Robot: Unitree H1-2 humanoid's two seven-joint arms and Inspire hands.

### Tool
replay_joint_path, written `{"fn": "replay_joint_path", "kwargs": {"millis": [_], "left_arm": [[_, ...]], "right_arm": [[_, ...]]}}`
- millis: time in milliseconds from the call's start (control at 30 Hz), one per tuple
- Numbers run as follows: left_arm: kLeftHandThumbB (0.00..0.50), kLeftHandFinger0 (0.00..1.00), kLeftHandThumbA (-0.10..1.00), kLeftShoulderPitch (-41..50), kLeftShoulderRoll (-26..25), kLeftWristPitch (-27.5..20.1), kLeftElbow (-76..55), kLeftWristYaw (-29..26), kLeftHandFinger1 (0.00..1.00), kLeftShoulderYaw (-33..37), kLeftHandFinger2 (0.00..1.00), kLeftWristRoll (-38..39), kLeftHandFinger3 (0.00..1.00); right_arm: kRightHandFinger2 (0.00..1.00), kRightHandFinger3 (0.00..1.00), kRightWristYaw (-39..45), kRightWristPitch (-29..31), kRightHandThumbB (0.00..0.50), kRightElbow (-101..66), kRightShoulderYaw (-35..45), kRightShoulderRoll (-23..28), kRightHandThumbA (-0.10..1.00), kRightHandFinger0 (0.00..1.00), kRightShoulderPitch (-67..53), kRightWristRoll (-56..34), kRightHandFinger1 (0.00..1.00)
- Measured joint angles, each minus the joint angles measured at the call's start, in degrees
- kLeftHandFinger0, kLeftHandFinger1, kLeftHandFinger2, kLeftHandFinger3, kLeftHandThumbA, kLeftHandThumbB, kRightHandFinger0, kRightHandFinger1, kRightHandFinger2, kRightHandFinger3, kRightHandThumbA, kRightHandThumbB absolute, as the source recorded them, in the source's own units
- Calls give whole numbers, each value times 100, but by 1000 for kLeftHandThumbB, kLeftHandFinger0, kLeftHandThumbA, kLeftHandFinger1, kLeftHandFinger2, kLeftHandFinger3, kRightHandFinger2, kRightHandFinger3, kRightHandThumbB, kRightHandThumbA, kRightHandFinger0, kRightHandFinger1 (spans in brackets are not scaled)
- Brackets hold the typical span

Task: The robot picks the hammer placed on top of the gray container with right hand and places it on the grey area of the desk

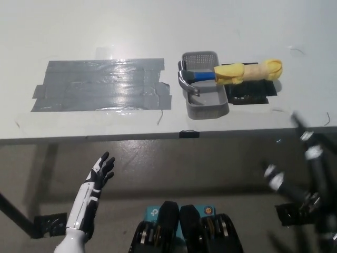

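Hammer [231, 74]: lies across the top of the gray container [205, 103], resting on its rim; metal head [185, 80] over the container's left side, blue neck crossing the basket, yellow-wrapped handle [250, 72] overhanging the right rim and reaching out above a black patch [253, 94] on the desk [105, 31]. Long axis runs nearly left to right across the head view, the handle end tilted slightly toward the far edge. Not yet picked up; nothing touches it.

Container: stands near the front edge of the desk, long side running away from the robot; the grey area [100, 85], a taped patch, lies just beside it to the left, apart from it by a narrow strip of bare desk.

Right hand [305, 168]: black, blurred, at the right of the view, its fingers near the desk's front edge and well above the desk top; the hammer lies up and to the left of it, well apart; the handle end is the nearer part. Whether its fingers are spread or closed cannot be told; it holds nothing that can be seen.

Left hand [101, 171]: white forearm with dark fingers, resting low at the lower left below the desk edge, fingers apart and empty; well apart from the hammer, though roughly below the grey area.

Judgement: the right hand is the better placed for the overhanging handle; the reach calls for a move forward over the desk and a grasp set across the handle's axis; the carry then goes leftward over the container to the tape.
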State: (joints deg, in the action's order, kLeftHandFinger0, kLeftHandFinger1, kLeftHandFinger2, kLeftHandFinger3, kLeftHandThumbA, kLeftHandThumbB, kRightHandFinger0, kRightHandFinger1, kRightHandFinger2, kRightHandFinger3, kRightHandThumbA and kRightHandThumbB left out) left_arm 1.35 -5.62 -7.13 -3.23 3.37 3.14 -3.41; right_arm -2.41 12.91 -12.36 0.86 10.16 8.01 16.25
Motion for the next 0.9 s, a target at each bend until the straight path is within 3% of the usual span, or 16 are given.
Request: {"fn": "replay_joint_path", "kwargs": {"millis": [33,133,200,333,367,467,567,633,700,733,800,900], "left_arm": [[129,1000,949,-6,12,-11,4,0,1000,5,1000,-12,1000],[136,1000,959,-3,31,-21,8,1,1000,6,1000,-33,1000],[139,1000,963,-3,32,-21,11,0,1000,6,1000,-43,1000],[138,1000,964,-4,30,-21,26,1,1000,4,1000,-51,1000],[132,1000,962,-7,31,-21,27,1,1000,5,1000,-52,1000],[133,1000,962,-15,34,-22,29,1,1000,8,1000,-58,1000],[137,1000,954,-17,39,-23,31,1,1000,8,1000,-59,1000],[140,1000,950,-18,40,-23,29,2,1000,9,1000,-59,1000],[141,1000,947,-18,43,-23,29,2,1000,10,1000,-59,1000],[135,1000,945,-21,43,-23,29,2,1000,10,1000,-59,1000],[137,1000,946,-19,43,-23,29,2,1000,8,1000,-59,1000],[139,1000,950,-22,42,-24,23,3,1000,9,1000,-60,1000]], "right_arm": [[1000,1000,75,-164,216,-63,59,195,803,1000,271,4,1000],[1000,1000,290,-546,209,2,87,703,880,1000,1008,5,1000],[1000,1000,484,-802,253,164,46,1011,922,1000,1539,6,1000],[1000,1000,865,-1242,287,680,-175,1419,916,1000,2470,5,1000],[1000,1000,973,-1355,300,834,-243,1476,1000,1000,2682,4,1000],[1000,1000,1301,-1725,302,1316,-530,1616,1000,1000,3307,37,1000],[1000,1000,1638,-2035,359,1804,-896,1725,1000,1000,3857,92,1000],[1000,1000,1893,-2182,363,2419,-1288,1744,1000,1000,4331,206,1000],[1000,1000,2093,-2278,363,2913,-1629,1746,1000,1000,4633,313,1000],[1000,1000,2248,-2352,396,3223,-1864,1747,1000,1000,4851,391,1000],[1000,1000,2414,-2388,410,3721,-2190,1729,1000,1000,5167,503,1000],[1000,1000,2643,-2382,411,4610,-2697,1653,1000,1000,5615,700,1000]]}}
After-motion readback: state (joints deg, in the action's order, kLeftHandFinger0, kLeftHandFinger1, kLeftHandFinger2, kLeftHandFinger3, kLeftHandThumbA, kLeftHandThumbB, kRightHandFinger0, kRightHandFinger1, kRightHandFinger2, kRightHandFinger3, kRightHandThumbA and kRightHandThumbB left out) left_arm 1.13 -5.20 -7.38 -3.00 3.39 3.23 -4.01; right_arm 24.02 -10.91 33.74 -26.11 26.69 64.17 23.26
